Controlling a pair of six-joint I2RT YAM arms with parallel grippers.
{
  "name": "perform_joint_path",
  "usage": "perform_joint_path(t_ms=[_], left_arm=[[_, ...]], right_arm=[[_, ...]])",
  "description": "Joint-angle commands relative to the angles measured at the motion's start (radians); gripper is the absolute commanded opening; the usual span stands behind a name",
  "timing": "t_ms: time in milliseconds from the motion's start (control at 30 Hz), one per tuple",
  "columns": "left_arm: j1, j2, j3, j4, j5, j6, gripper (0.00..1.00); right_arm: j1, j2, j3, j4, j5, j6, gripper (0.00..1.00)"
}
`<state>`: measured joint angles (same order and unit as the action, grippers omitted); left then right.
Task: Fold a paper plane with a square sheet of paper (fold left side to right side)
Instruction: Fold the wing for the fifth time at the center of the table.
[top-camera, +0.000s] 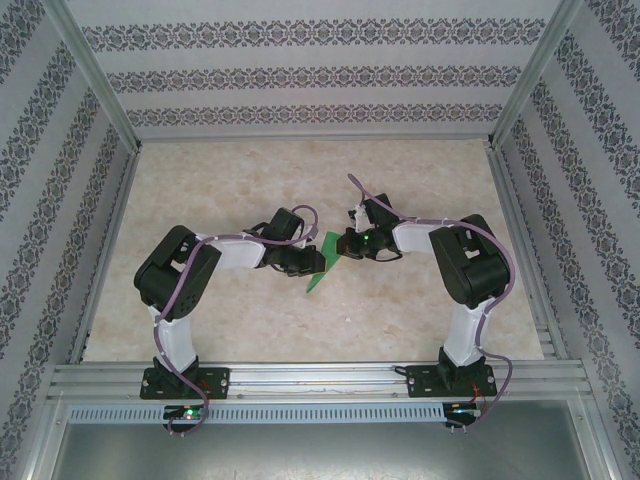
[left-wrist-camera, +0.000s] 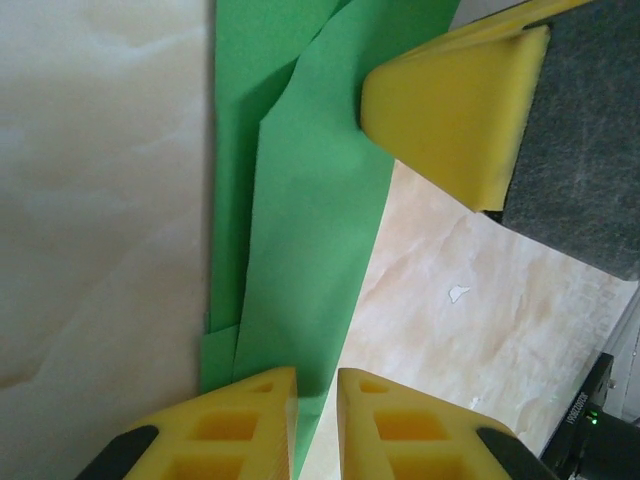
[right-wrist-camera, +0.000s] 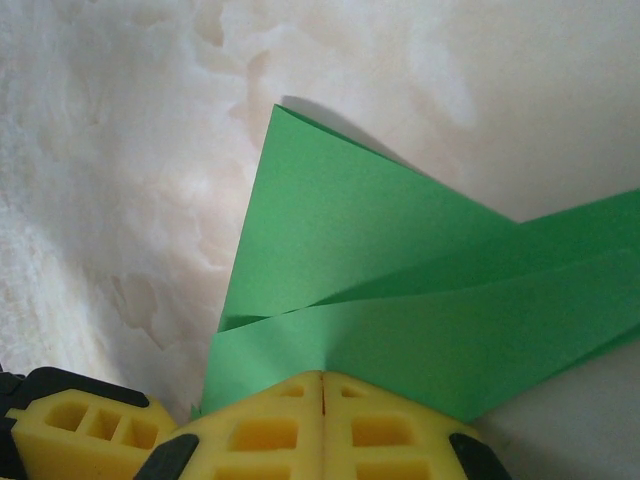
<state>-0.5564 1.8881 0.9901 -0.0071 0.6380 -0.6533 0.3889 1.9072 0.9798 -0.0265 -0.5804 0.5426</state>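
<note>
The folded green paper (top-camera: 322, 262) is at the middle of the worktop (top-camera: 250, 180), between the two arms. The right hand (right-wrist-camera: 322, 380) is pinched tight on it. The left hand (left-wrist-camera: 318, 390) is narrowly parted, with the paper's edge running into the gap.

A folded green sheet of paper (left-wrist-camera: 300, 250) is seen laid lengthwise on the marbled table (left-wrist-camera: 100, 200), its layers overlapped. Its lower end is observed in the narrow gap between the yellow jaws of the left gripper (left-wrist-camera: 317, 395). The right gripper's finger (left-wrist-camera: 450, 110) is noted at the sheet's upper right edge.
</note>
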Motion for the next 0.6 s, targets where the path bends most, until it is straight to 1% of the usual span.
perform_joint_path(t_ms=[0,300,567], left_arm=[[-0.004,0.0,-0.007,-0.02,-0.036,0.032,0.18],[-0.004,0.024,-0.015,-0.028,-0.047,0.04,0.17],[-0.004,0.052,-0.027,-0.049,-0.077,0.053,0.14]], right_arm=[[0.007,0.06,-0.02,-0.111,0.082,-0.024,0.0],[0.007,0.058,-0.015,-0.116,0.082,-0.026,0.0],[0.008,0.043,0.001,-0.128,0.076,-0.033,0.0]])
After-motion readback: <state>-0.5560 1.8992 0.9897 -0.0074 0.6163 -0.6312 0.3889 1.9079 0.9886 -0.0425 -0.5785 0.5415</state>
